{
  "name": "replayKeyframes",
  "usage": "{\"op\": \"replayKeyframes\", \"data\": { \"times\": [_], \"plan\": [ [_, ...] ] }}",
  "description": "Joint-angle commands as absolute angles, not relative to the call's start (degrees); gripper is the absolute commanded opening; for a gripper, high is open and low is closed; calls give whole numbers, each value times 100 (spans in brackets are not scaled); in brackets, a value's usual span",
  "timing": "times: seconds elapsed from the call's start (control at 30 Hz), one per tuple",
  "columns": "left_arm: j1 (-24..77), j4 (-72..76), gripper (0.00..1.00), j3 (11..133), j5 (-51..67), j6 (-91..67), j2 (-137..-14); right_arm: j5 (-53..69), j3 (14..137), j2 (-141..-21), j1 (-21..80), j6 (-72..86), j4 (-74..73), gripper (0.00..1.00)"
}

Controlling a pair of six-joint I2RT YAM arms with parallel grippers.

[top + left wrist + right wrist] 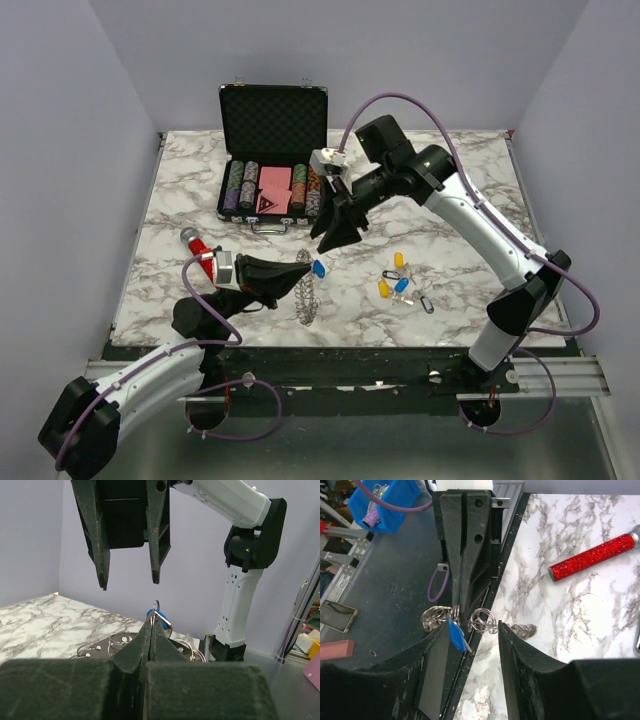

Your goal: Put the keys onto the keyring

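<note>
**STATUS: ONE KEY AT THE RING, THE REST NOT YET LOADED**

The left tool (303, 270) is clenched on one loop of the keyring (307, 298) and holds it raised near the table's centre. The rest of the keyring hangs toward 6 o'clock from the grip, down to the table (200, 190).

A blue key (319, 268) sits at the gripped loop, just at the tool tip. In the right wrist view it dangles from that loop. Whether it is fully threaded cannot be told.

The right tool (337, 240) is released, its fingers spread. It hovers just beyond the blue key at 12 o'clock and touches nothing.

The loose keys (400, 282), with yellow and blue heads, lie in a cluster on the table at 3 o'clock from the keyring, well apart from both tools.

Assessment: at most one key is on. The cluster is left to be fetched and threaded, so the task is judged to be at an early stage.
</note>
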State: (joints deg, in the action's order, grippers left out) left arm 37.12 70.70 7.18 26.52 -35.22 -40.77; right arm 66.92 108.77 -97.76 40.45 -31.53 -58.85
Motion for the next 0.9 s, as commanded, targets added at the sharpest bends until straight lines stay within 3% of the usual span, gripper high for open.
{"op": "replayKeyframes", "data": {
  "times": [0.0, 0.5, 0.8, 0.87],
  "plan": [
    [3691, 7172, 0, 940, 2716, -3507, -4008, 6583, 10872, -9896, 4359, -3023, -5765, 50],
    [3700, 6390, 0, 967, 2391, -3243, -3639, 6108, 10828, -9870, 4482, -3217, -5853, 24],
    [3700, 6205, 0, 958, 2303, -3190, -3507, 6064, 10767, -9888, 4570, -3182, -5845, 24],
    [3691, 6188, 0, 949, 2285, -3173, -3481, 6056, 10758, -9879, 4570, -3190, -5853, 15]
  ]
}}
